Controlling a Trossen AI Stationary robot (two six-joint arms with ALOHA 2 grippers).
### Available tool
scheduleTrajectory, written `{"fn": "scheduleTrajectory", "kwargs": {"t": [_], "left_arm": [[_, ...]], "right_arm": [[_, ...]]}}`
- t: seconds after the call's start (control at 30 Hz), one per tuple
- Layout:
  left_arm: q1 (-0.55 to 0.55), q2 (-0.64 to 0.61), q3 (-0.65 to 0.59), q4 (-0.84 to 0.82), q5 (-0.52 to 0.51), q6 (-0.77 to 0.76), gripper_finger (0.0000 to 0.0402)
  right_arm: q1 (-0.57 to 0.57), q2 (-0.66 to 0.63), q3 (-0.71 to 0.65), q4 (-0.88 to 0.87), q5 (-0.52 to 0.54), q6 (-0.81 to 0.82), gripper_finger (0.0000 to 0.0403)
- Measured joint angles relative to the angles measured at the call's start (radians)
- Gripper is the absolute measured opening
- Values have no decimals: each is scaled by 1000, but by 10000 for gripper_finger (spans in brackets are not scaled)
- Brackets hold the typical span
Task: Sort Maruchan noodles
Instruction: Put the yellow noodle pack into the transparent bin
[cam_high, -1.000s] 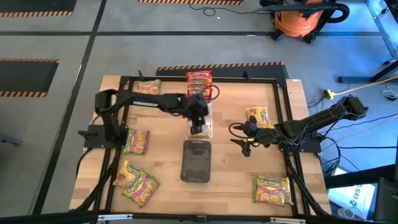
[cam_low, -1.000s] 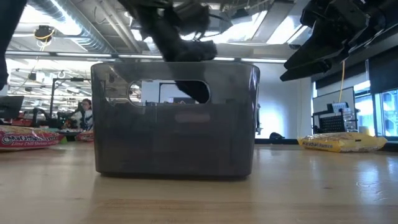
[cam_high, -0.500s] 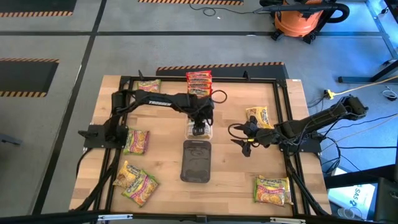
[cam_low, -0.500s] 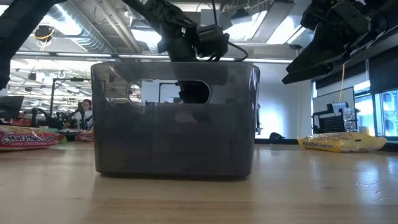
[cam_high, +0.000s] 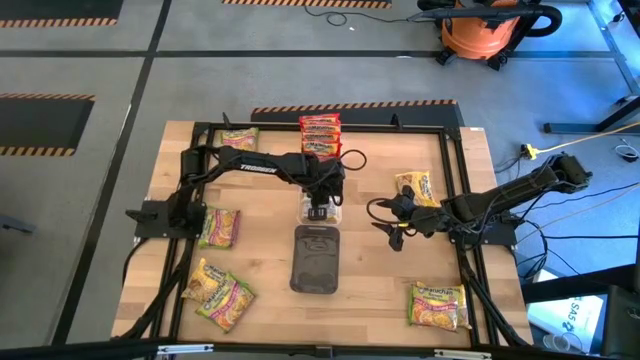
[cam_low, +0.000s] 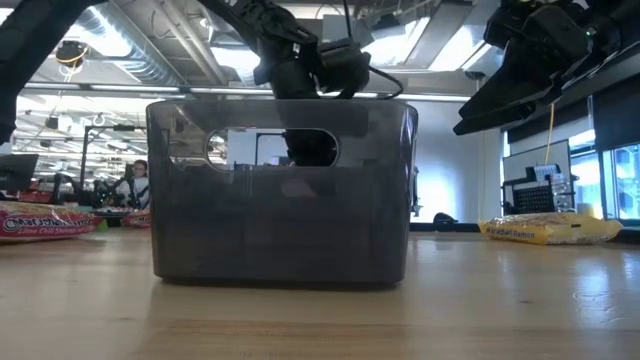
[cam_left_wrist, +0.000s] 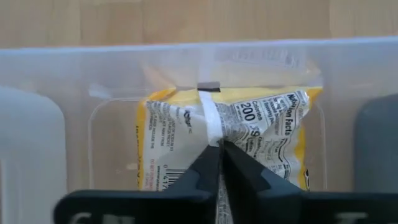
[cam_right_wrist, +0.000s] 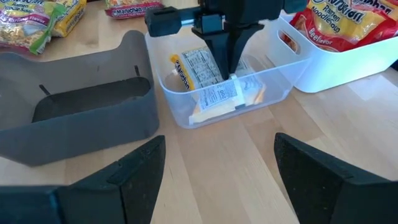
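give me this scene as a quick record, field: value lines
left gripper: left gripper shut on the seam of a yellow crinkly noodle packet inside the clear plastic tray
right gripper: right gripper open, holding nothing, right of the trays
white tray: white plastic tray holds red-orange packets
dark tray: dark grey plastic tray, contents not visible
loose packets: several on the wooden table

Wood table, light planks, black frame round the edge. Centre: dark tray; clear tray just beside it at 12; white tray further on at 12, w/ red packets in it. Loose noodle packets on the wood: one at 11, one at 9, two overlapping at 7–8, yellow one at 2–3, one at 4–5.
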Motion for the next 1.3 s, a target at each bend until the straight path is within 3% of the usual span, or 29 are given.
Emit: {"fn": "scheduleTrajectory", "kwargs": {"t": [0.33,0.93,1.13,1.3], "left_arm": [[-31,-19,0,0,10,-1,1],[-56,-250,3,-25,-70,3,0],[-102,-325,3,25,-17,-22,0],[-150,-340,3,69,58,-75,0]], "right_arm": [[0,0,0,-14,2,1,276],[0,0,0,-12,3,-4,276],[1,1,0,40,-8,-42,276],[40,8,0,138,22,-223,276]]}}
